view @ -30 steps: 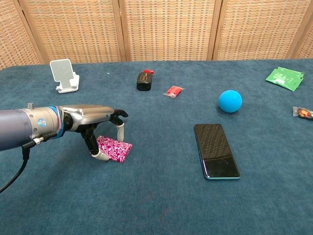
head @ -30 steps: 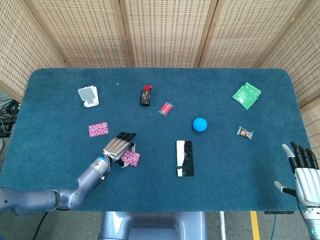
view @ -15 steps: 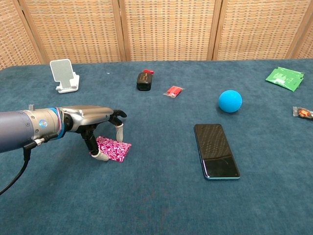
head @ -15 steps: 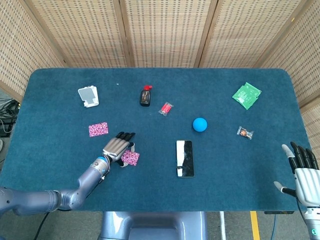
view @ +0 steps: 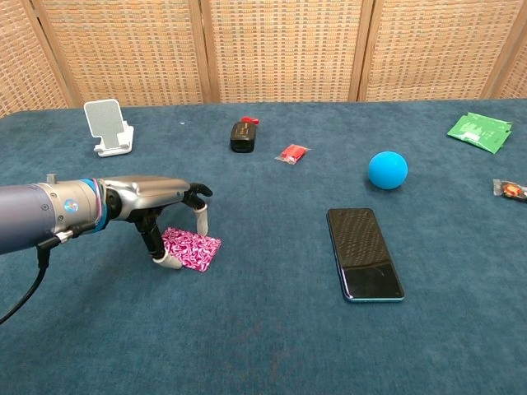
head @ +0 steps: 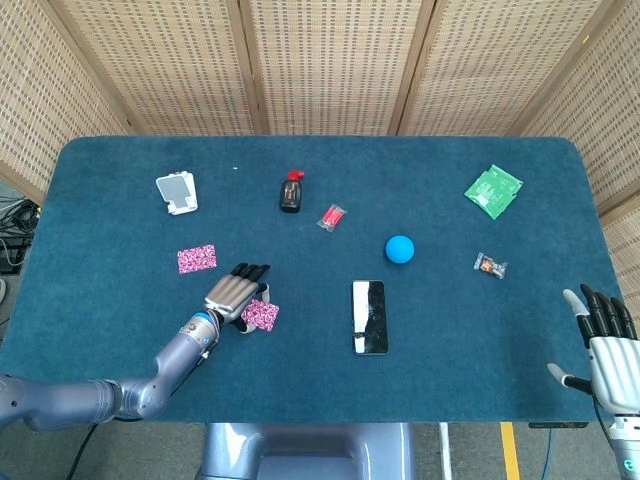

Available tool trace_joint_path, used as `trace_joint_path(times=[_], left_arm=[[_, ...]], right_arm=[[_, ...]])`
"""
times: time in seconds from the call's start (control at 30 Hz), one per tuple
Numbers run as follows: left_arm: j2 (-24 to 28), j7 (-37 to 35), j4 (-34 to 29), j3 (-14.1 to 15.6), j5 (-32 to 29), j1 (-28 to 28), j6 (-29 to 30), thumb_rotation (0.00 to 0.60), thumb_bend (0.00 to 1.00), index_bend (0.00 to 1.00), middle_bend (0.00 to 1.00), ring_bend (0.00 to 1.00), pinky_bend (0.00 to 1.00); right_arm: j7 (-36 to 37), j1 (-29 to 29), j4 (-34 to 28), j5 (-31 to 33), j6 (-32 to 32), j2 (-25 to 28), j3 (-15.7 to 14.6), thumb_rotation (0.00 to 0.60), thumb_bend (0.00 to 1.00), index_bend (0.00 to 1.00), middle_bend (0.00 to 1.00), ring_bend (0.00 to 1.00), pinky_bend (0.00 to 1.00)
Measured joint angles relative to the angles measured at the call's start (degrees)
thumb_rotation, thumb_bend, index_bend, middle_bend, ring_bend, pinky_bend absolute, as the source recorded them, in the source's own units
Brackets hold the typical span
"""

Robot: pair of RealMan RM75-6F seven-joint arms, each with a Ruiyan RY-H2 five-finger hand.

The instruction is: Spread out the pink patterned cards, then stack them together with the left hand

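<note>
Slightly leftward movement is noted since a second ago: the left hand (head: 232,295) and the pink card (view: 192,248) beneath it have shifted a little to the left on the table (head: 120,210); all other items are unchanged. Palm down, the left hand has its thumb tip resting on the near left edge of that card and only its index finger bent down at the far edge, so the card is pinched flat against the cloth. In the head view this card (head: 263,315) shows just right of the hand. A second pink card (head: 197,258) lies flat, apart from the first, farther back and to the left; no hand touches it.

At the near right table edge the right hand (head: 606,342) hangs with fingers spread, holding nothing.

Other items on the table:
- phone (head: 369,316), face up, near centre
- blue ball (head: 400,249), beyond the phone
- small red packet (head: 331,217)
- dark bottle (head: 290,192) with red cap
- white stand (head: 177,192), far left
- green packet (head: 493,190), far right
- small wrapped sweet (head: 490,265), right
</note>
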Motion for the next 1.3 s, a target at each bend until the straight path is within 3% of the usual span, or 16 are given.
trace_joint_path(times=[0.67,1.3], left_arm=[[3.85,-2.29,-1.86,-1.99,1.04,1.4,2.45,0.6,0.23,0.29,0.0,0.0,0.0],[4.09,-2.11,12.77,-5.32,-16.88,2.98,0.06,0.6,0.23,0.31,0.0,0.0,0.0]], right_arm=[[0.23,-0.16,-0.27,-0.38,0.34,0.18,-0.13,0.6,0.0,0.0,0.0,0.0,0.0],[0.21,-0.19,-0.58,-0.95,0.56,0.27,-0.25,0.6,0.0,0.0,0.0,0.0,0.0]])
